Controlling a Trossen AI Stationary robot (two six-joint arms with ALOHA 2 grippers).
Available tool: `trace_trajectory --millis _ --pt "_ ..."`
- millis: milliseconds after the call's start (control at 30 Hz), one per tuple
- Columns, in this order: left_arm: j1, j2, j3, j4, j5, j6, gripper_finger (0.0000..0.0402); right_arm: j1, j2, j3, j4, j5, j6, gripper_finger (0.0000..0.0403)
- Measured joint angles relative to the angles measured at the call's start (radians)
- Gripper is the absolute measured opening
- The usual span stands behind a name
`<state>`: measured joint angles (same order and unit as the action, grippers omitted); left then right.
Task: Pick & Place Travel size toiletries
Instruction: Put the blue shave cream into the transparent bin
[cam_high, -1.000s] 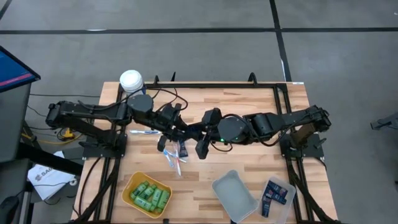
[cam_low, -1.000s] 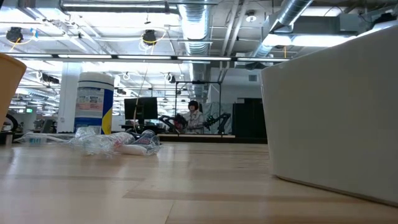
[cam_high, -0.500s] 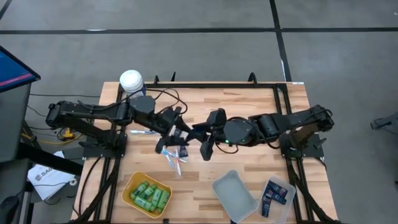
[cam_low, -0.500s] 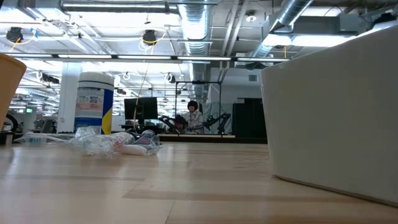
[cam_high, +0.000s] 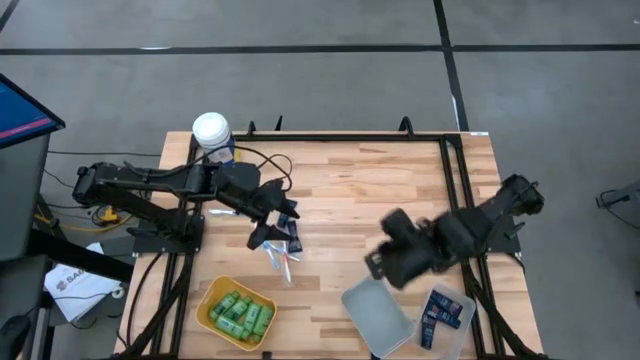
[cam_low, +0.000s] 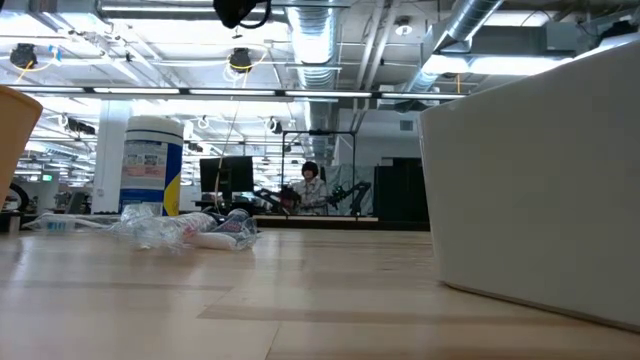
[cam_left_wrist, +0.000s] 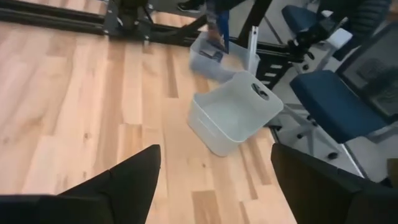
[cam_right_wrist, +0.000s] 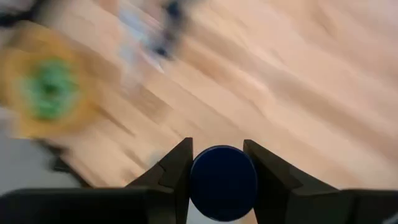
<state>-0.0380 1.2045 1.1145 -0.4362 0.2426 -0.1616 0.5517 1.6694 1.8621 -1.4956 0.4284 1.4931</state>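
My right gripper (cam_high: 380, 262) hangs over the table's near right part, just past the far edge of the white bin (cam_high: 378, 312), shut on a dark navy tube (cam_right_wrist: 222, 180). My left gripper (cam_high: 273, 226) stands open with nothing between its fingers, above a loose pile of travel size toiletries (cam_high: 283, 246): thin sticks and navy tubes lying flat on the wood. Green bottles fill a yellow bin (cam_high: 237, 312). More navy tubes sit in a clear bin (cam_high: 446, 316). My right gripper pinches the navy tube between its two fingers (cam_right_wrist: 177, 171), one on each side. Only the tube's round end (cam_right_wrist: 222, 167) shows, facing the wrist camera. The fingers slant down toward the table, and the tube is lifted clear of it.
A white-lidded canister (cam_high: 212, 130) stands at the far left corner. In the low view the white bin's wall (cam_low: 540, 180) fills the right side and part of an arm (cam_low: 240, 10) shows at the top. Bare wood lies between the pile and the bins.
The two grippers were together at the table's middle. My right gripper has swung away toward the right and near edge with the navy tube, tipping downward and rolling. My left gripper has opened and tipped down over the pile, staying nearly in place.
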Motion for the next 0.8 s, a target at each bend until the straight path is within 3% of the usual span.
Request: trace_trajectory --millis 67,200,300,533,800 --pt "0.0 0.0 0.0 0.003 -0.012 0.008 0.0298 0.051 0.022 -0.003 -0.09 -0.075 0.152 0.0111" --pt "0.0 0.0 0.0 0.003 -0.018 0.028 0.0297 0.15 0.04 -0.052 -0.05 -0.166 0.262 0.0111" --pt "0.0 0.0 0.0 0.003 -0.019 0.032 0.0297 0.201 0.085 -0.07 -0.074 -0.293 0.36 0.0111" --pt "0.0 0.0 0.0 0.004 -0.033 0.052 0.0297 0.319 0.196 -0.084 -0.075 -0.527 0.468 0.0111" --pt "0.0 0.0 0.0 0.006 -0.033 0.052 0.0297 0.365 0.327 -0.084 -0.064 -0.572 0.489 0.0111"
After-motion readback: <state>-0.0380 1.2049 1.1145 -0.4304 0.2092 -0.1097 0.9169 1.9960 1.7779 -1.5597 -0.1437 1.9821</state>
